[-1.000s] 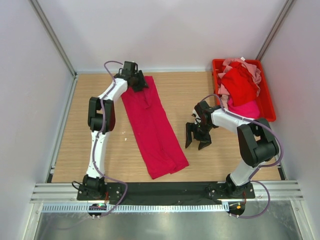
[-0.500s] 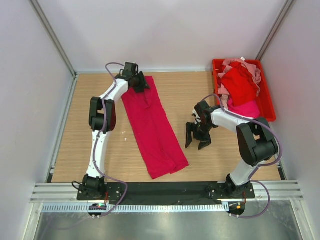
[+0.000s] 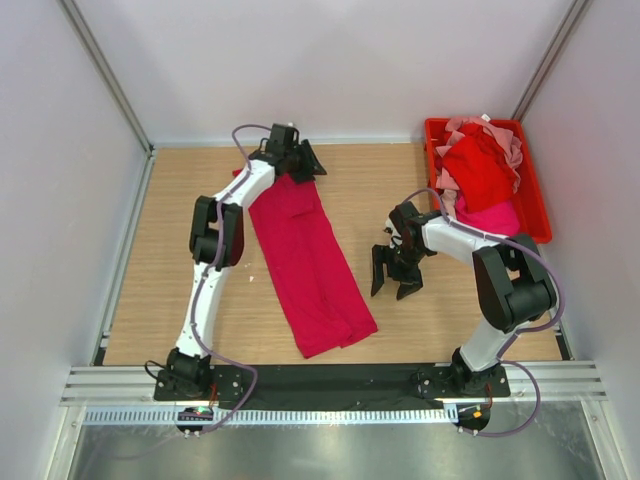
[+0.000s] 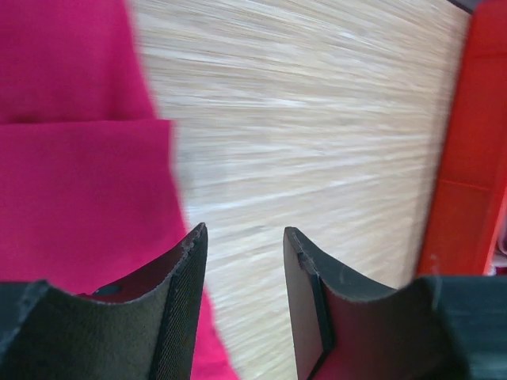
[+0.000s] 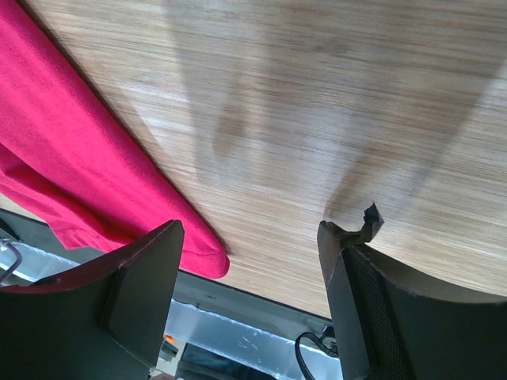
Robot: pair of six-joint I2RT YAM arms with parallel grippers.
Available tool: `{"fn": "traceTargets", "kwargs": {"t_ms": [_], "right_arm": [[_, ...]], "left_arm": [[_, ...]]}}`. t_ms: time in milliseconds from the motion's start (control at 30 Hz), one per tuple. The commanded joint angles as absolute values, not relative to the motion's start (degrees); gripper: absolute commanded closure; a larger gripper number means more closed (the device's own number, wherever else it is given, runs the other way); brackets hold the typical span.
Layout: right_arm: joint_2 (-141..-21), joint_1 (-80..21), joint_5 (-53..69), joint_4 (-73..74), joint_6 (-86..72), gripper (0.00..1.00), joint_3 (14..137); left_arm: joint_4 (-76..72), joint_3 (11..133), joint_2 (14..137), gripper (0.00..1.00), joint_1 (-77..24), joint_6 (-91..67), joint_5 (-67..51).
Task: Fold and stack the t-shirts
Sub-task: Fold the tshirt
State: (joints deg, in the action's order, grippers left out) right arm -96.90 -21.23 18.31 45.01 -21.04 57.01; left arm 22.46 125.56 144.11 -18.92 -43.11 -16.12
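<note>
T-shirt, crimson-magenta (image 3: 305, 265): one item out on the bench (image 3: 170, 250). Left gripper (image 3: 305, 163): jaws parted, nothing between them, poised at the shirt's far end by its right edge, bare wood showing in the gap. Right gripper (image 3: 395, 272): jaws spread wide, empty, pointing down over bare bench just right of the shirt. Shirt lies as a long narrow strip, apparently folded lengthwise, running diagonally toward the near edge. Other shirts (image 3: 480, 165), red, pink and magenta, heaped unfolded in red bin (image 3: 535, 205), far right. Progress, judged: first shirt partly folded, crosswise folds outstanding, no stack begun. Left arm (image 3: 215, 260) stretched far across; right arm (image 3: 505, 285) bent close.
</note>
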Motion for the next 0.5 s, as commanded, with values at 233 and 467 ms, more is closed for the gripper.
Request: {"fn": "traceTargets", "kwargs": {"t_ms": [233, 467], "right_arm": [[-97.56, -21.01, 18.98, 44.47, -20.04, 0.25, 58.97], [-98.17, -21.01, 19.07, 44.47, -18.81, 0.25, 59.32]], "left_arm": [[22.75, 126.56, 137.73, 0.53, -19.51, -39.30, -14.06], [34.26, 120.69, 129.93, 0.57, -18.54, -35.78, -5.21]]}}
